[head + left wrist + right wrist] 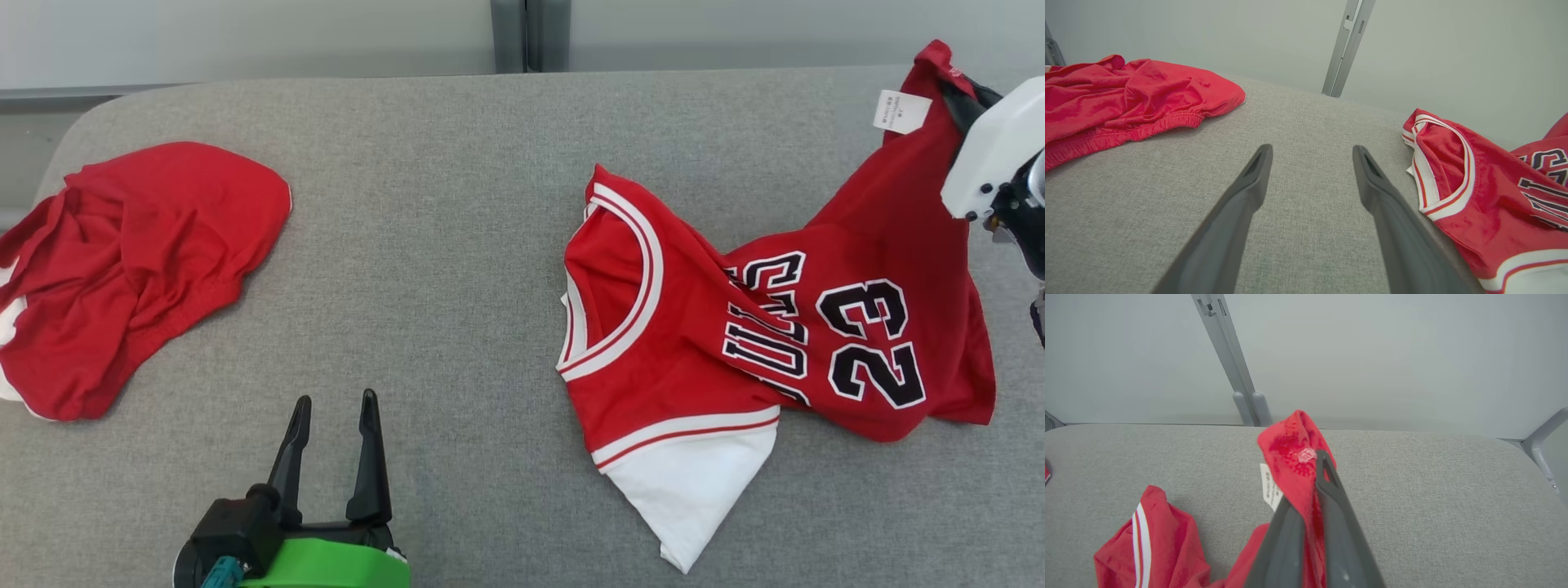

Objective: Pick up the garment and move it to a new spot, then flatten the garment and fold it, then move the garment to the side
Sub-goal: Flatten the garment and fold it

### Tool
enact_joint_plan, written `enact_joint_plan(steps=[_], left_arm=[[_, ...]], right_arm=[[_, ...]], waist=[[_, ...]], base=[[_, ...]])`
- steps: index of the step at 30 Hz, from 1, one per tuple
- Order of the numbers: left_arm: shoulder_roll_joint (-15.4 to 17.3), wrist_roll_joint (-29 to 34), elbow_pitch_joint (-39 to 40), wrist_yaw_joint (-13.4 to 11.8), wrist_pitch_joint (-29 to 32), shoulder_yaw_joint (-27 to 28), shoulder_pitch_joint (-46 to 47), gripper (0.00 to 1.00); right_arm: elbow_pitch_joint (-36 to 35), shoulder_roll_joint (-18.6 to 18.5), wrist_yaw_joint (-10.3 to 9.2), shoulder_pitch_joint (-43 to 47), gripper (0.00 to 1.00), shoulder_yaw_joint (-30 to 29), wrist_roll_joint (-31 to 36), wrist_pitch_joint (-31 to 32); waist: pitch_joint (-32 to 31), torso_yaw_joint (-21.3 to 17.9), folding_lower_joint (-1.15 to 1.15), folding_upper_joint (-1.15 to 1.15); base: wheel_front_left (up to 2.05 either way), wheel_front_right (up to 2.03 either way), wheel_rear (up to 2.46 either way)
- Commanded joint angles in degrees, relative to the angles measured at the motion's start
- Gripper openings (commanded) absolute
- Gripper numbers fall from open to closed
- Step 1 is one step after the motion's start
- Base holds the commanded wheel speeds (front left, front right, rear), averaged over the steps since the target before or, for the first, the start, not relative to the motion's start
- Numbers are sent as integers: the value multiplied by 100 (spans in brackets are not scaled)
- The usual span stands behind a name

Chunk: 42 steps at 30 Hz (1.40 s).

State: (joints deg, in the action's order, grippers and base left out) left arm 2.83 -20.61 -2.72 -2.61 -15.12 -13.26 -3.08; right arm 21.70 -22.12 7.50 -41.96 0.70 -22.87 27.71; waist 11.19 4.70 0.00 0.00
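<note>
Jersey (678, 327) corner pinched in right jaws — left jaws spread (shorts (139, 261) well apart, left).

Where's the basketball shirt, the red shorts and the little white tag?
basketball shirt (864, 310): head view, on its black numbers.
red shorts (139, 269): head view, middle of the crumpled cloth.
white tag (900, 111): head view, middle of the tag.

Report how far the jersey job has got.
Done: nothing; the jersey is crumpled on the table. In hand: the right gripper is shut on its edge beside the label, that end raised. The left gripper is open, idle. Left: move, flatten, fold, set aside.
</note>
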Motion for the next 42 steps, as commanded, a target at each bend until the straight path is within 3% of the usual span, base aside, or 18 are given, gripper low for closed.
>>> enact_joint_plan(steps=[1, 9, 14, 26, 31, 32, 33, 34, 35, 36, 37, 42], left_arm=[[13, -32, 32, -38, -4, -4, -85, 100], [14, -5, 89, -34, -3, -19, -175, 100], [14, 0, 93, -60, -4, 35, -199, 100], [14, 74, 128, -55, -3, 233, -505, 100], [14, 196, 97, 55, -3, 272, -489, 100], [14, 214, 86, 73, -3, 278, -468, 100], [14, 226, 76, 89, -3, 287, -451, 100], [14, 243, 65, 102, -3, 295, -434, 100], [14, 257, 54, 103, -3, 300, -428, 100], [14, 258, 53, 99, -3, 314, -435, 100], [14, 256, 62, 84, -3, 327, -454, 100], [14, 202, 87, 33, -3, 317, -663, 100]], right_arm=[[-19, -26, -2, 124, 0, -136, -81, 46], [423, -341, -2, 1118, 0, -1277, 308, -12], [419, -54, 0, 1827, 0, -1940, 191, -266], [-1288, 968, 0, 4164, 0, -2051, -438, -681], [-1100, 1059, -1, 4342, 0, -1897, -275, -882], [-978, 1044, 0, 4314, 26, -1843, -249, -945], [-876, 1028, -1, 4293, 41, -1802, -246, -998], [-748, 1031, -1, 4278, 49, -1787, -267, -1068], [-655, 1035, -1, 4293, 71, -1774, -286, -1128], [-559, 1023, -1, 4359, 80, -1743, -307, -1183], [-497, 998, -1, 4415, 100, -1744, -312, -1238], [-221, 825, 0, 4665, 100, -1962, -31, -1591]], waist=[[-156, -6, 0, 0], [-216, -105, 0, 0], [-238, -70, 0, 0], [-451, -385, 0, 0], [-407, -582, 0, 0], [-404, -597, 0, 0], [-404, -603, 0, 0], [-408, -604, 0, 0], [-421, -597, 0, 0], [-445, -589, 0, 0], [-457, -589, 0, 0], [-553, -644, 0, 0]], base=[[0, 0, 0], [0, 0, 0], [0, 0, 0], [0, 0, 0], [0, 0, 0], [0, 0, 0], [0, 0, 0], [0, 0, 0], [0, 0, 0], [0, 0, 0], [0, 0, 0], [0, 0, 0]])
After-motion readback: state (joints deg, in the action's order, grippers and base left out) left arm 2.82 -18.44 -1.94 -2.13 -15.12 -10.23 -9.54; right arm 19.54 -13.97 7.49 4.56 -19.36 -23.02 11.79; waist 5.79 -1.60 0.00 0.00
